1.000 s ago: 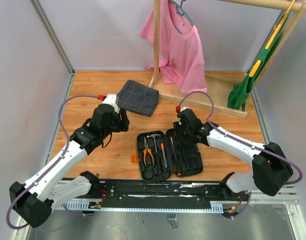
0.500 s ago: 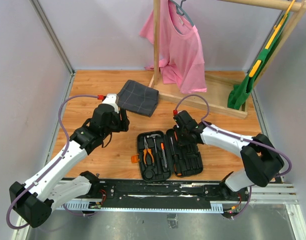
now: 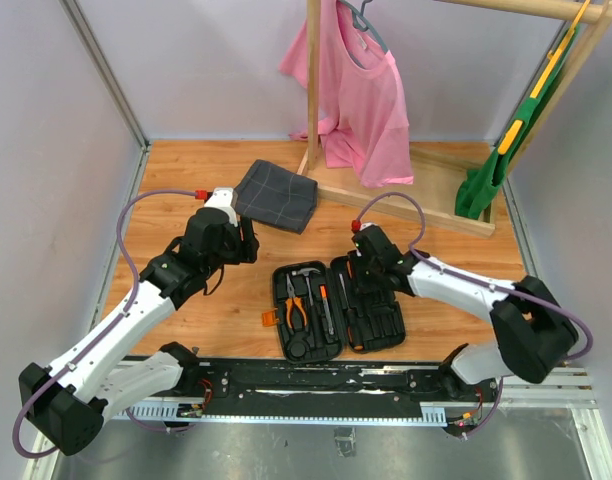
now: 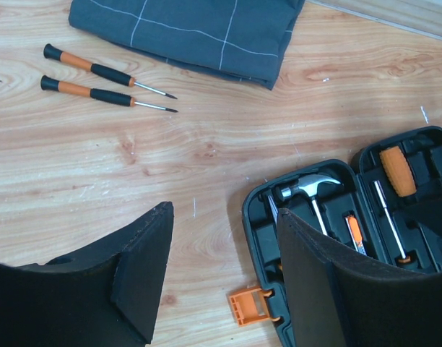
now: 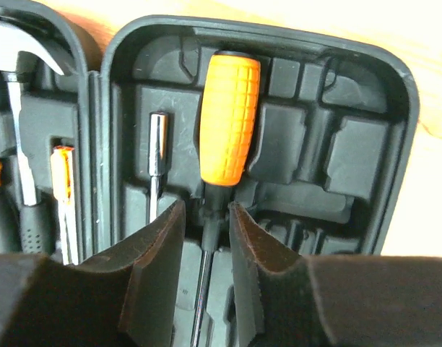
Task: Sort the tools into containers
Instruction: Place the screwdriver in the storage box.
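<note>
– Black plastic tool case [image 3: 378,322] with the textured shell: where is it?
– It lies open and flat on the wooden table [image 4: 134,181], between the two arms. Its small orange clasp [image 4: 248,303] sticks out from the outer edge of the left half.
– What sits in it?
– In the left half, a steel-headed hammer [image 4: 308,184] at the far end and orange-and-black pliers [image 3: 297,305] nearer the arms. In the right half, a fat orange-handled screwdriver [image 5: 230,116] lies in a moulded slot, just beside a tool with a long chrome shaft [image 5: 157,144].
– And the hands?
– The right gripper [image 5: 204,217] is low over the right half. Its fingers are slightly apart, one on each side of that screwdriver's dark shaft, with a gap showing on both sides, so it clamps nothing. The left gripper [image 4: 224,282] hangs over bare wood just left of the case, jaws wide, nothing between them.
– Anything outside the case?
– Two slim orange-and-black screwdrivers [image 4: 98,71] [image 4: 102,95] lie side by side on the table near a folded dark grey checked cloth [image 4: 192,29], well apart from the case
</note>
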Action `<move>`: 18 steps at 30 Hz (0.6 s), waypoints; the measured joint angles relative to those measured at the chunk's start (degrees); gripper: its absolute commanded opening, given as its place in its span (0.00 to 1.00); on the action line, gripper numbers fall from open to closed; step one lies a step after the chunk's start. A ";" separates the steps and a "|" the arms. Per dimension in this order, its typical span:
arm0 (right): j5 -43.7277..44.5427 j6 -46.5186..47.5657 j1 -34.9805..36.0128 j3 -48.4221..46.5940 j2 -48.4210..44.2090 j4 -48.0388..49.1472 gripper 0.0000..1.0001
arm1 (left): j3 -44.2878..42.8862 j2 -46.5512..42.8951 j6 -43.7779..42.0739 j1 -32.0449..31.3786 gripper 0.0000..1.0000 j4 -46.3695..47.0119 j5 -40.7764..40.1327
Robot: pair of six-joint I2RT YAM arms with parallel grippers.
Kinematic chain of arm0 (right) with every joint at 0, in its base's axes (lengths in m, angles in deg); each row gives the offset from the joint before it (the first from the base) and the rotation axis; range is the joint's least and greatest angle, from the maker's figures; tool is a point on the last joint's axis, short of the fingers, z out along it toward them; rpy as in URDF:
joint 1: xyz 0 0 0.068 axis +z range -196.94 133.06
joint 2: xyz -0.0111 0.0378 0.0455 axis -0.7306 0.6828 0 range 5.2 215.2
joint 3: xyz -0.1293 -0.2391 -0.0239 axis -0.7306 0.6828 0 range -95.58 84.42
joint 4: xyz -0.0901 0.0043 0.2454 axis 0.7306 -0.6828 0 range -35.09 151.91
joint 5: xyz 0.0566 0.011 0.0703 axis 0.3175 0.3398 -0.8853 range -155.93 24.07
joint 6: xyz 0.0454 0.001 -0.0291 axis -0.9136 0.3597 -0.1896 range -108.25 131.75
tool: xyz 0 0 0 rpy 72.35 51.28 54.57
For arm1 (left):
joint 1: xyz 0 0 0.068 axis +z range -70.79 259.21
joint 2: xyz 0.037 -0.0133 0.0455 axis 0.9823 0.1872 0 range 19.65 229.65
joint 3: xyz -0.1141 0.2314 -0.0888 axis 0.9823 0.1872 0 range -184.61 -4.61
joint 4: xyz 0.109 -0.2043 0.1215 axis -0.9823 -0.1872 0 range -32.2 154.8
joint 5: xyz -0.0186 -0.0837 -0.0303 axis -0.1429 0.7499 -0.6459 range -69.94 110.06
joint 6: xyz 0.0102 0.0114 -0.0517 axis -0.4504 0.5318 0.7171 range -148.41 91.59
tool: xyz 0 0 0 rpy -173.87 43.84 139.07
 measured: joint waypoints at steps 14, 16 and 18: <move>-0.28 1.01 0.00 11.30 -23.37 1.03 0.39 | -1.88 11.19 3.21 -4.61 0.50 0.96 1.62; -0.31 0.57 0.00 13.00 -25.64 0.35 0.39 | -3.43 14.03 4.17 -7.34 0.49 1.73 1.60; -0.37 0.07 0.00 14.62 -28.22 -0.20 0.39 | -5.35 17.20 5.09 -9.62 0.49 3.06 1.64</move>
